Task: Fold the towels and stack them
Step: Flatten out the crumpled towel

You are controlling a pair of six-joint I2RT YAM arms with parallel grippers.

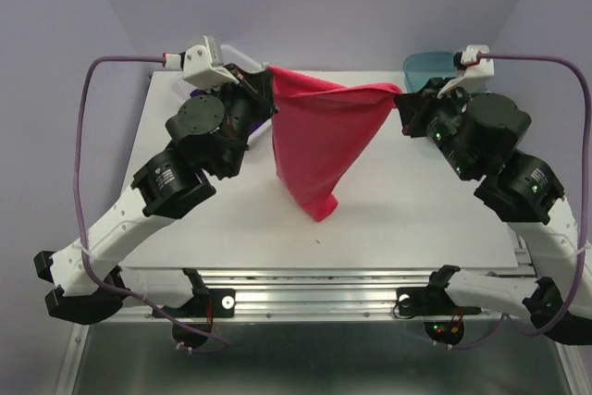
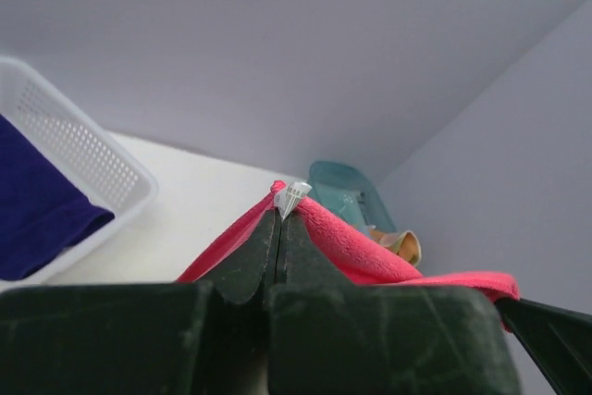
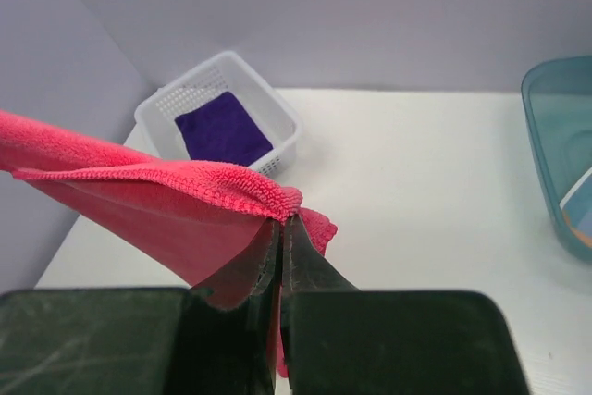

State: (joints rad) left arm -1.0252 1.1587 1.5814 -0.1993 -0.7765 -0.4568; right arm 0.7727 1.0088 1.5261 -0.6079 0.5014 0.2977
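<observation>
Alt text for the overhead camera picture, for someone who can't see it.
A pink-red towel hangs stretched between the left gripper and right gripper above a table, each shut on a top corner, the rest drooping to a point. A white basket and a teal bin sit at the far corners.

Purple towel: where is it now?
Right wrist view: the purple towel lies inside the white basket at the table's far-left corner.
</observation>
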